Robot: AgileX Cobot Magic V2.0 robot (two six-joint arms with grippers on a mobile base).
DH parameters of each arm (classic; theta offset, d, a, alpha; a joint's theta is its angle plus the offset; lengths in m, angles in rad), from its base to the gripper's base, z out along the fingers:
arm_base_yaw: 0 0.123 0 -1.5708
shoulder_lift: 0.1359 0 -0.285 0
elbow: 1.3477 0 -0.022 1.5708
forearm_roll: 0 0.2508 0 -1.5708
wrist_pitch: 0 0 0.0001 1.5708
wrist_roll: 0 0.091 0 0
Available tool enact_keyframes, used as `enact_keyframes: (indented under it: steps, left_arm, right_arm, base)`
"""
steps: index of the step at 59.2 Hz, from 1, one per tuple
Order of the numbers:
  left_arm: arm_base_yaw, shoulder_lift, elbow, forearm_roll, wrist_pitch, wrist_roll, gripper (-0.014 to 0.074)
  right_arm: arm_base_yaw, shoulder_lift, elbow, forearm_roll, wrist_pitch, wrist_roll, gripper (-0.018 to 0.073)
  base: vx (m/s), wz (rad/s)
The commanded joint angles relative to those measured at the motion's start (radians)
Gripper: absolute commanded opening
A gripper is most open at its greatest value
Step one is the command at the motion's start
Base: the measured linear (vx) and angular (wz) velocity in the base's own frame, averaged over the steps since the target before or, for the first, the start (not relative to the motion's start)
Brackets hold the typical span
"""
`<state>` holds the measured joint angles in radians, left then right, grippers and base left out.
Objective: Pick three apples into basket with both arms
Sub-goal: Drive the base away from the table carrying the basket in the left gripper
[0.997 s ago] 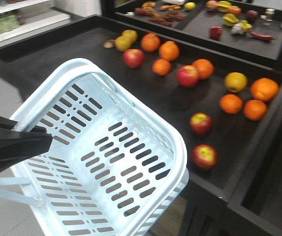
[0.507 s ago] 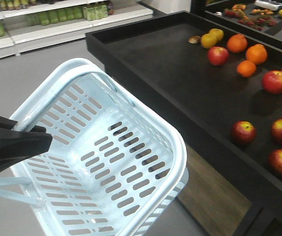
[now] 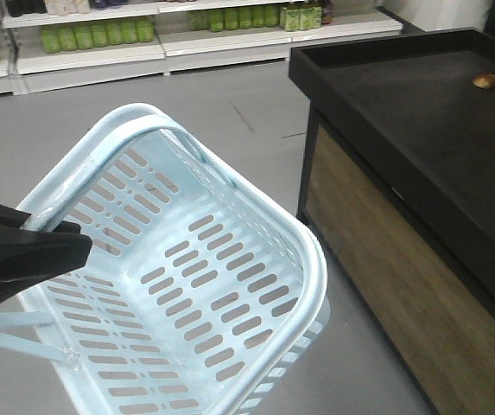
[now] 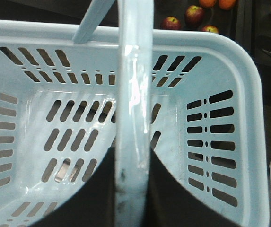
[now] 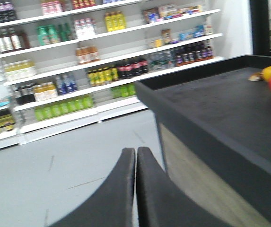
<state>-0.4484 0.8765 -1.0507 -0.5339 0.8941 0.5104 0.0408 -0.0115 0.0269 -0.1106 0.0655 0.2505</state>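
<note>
Basket (image 3: pixel 178 285) hangs empty at near left, its handle (image 4: pixel 134 94) clamped between left fingers (image 4: pixel 97 201); right fingers (image 5: pixel 121 189) pressed together, holding nothing; apples (image 4: pixel 171 22) sit far right on the desk (image 3: pixel 420 130), so the tilted basket could clip the desk edge on approach and slip the grip.

Pale blue-white on the basket (image 3: pixel 316 259), with rows of dark slots. Black on the right gripper (image 5: pixel 136 158) and table (image 3: pixel 402 112) top, wood-brown on its side. Deep red, perhaps yellow-flecked, on blurry apples (image 4: pixel 171 22) at top of left wrist view.
</note>
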Motion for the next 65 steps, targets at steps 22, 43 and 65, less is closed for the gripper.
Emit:
enact_keyframes:
  steps: [22, 43, 65]
  left_arm:
    - [-0.003, -0.009, -0.030, -0.047, -0.088, -0.004, -0.0006]
    - [-0.003, -0.009, -0.030, -0.047, -0.088, -0.004, -0.0006]
    - [-0.003, -0.009, -0.030, -0.047, -0.088, -0.004, -0.0006]
  right_arm:
    - [-0.006, -0.012, 0.014, -0.012, -0.071, -0.004, -0.0009]
    - [-0.006, -0.012, 0.014, -0.012, -0.071, -0.004, -0.0009]
    - [-0.006, -0.012, 0.014, -0.012, -0.071, -0.004, -0.0009]
  base:
    - [-0.11, 0.43]
    - [-0.03, 0.29]
    - [0.08, 0.37]
